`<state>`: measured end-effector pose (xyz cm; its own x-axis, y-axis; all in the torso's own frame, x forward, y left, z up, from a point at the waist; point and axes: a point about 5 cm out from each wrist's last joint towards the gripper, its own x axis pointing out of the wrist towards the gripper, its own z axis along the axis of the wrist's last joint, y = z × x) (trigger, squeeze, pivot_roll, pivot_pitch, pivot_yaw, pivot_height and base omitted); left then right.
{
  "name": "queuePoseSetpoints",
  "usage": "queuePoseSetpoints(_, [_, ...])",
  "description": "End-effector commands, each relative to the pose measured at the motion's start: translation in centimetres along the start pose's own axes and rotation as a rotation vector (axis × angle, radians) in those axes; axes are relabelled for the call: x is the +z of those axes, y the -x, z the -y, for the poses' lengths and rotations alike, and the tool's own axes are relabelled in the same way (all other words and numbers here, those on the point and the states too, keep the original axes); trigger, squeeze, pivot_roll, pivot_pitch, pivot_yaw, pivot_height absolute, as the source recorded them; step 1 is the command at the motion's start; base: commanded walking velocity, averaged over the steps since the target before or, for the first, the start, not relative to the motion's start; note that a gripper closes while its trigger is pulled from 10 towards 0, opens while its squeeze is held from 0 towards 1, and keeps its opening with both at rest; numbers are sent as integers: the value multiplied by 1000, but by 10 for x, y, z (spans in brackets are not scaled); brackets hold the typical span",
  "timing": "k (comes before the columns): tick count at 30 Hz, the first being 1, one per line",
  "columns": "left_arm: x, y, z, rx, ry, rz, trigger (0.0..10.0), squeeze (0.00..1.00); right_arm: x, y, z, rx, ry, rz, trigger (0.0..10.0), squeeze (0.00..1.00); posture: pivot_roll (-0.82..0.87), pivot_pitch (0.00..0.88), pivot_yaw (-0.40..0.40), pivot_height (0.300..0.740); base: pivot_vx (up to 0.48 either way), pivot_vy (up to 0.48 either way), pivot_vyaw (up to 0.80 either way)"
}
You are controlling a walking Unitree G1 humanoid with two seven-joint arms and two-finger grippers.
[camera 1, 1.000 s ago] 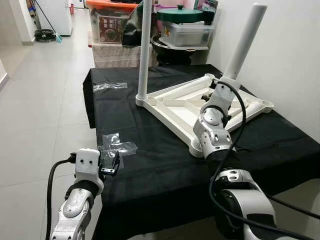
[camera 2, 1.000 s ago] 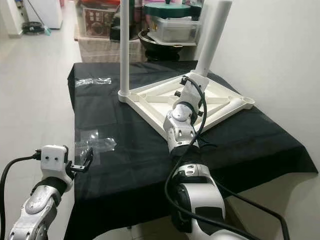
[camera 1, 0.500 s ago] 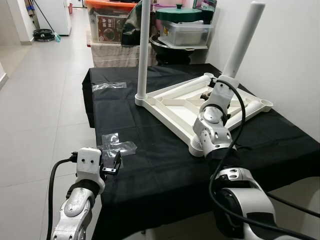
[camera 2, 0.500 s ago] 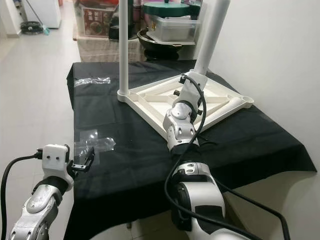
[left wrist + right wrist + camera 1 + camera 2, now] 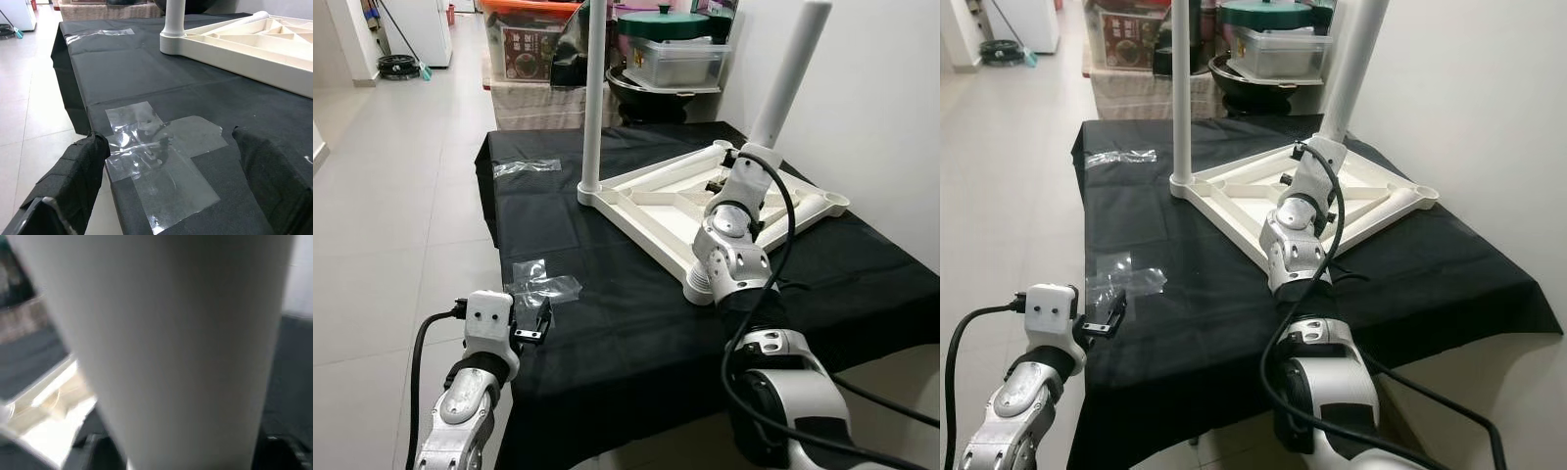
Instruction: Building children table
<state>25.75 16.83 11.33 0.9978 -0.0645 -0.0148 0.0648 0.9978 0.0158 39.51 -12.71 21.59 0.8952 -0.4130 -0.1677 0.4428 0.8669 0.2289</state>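
Two grippers are in view around a table draped in a black cloth [image 5: 636, 323]. Nearest the camera, the left gripper [image 5: 530, 320] hangs at the cloth's near left edge, its black fingers [image 5: 80, 171] spread well apart and holding nothing. Just beyond them, clear plastic wrap [image 5: 156, 156] lies flat on the cloth, crumpled and overlapping in a few sheets.

Farther in, toward the middle of the cloth, a white tabletop [image 5: 675, 211] lies upside down, its ribbed underside facing up. Its near corner has the lower end of a white leg at it, partly hidden behind the right arm. The right arm reaches over that corner, and the right gripper [image 5: 736, 174] is partway up that leg, which leans to the right. Whether its fingers are closed on the leg cannot be told; the wrist camera sees the leg's surface [image 5: 171, 342] very close and blurred. A second white leg [image 5: 594, 93] stands upright in the tabletop's far left corner.

Another strip of clear wrap [image 5: 529, 168] lies near the cloth's far left edge. Beyond the cloth, storage boxes [image 5: 524, 54] and a green-lidded pot [image 5: 666, 24] are stacked against the wall.
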Motion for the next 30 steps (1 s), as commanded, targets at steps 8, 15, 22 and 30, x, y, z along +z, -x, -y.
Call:
queuePoseSetpoints(8, [-1,1,2,-11,-8,1,10000,0,0,5,2,37,-41,-43,10000,1000,37,0,-83,740,0,0,0])
queuePoseSetpoints(15, [-1,1,1,-13,-9,1,10000,0,16,7,6,89,-67,13,10000,1000,36,0,-78,740,0,0,0])
queuePoseSetpoints(22, [-1,0,1,-16,-9,3,10000,0,38,-5,27,327,44,87,10000,933,30,0,-75,740,0,0,0])
queuePoseSetpoints(30, [-2,0,2,-22,-8,1,10000,0,44,-22,56,679,237,82,10000,0,27,0,-75,740,0,0,0])
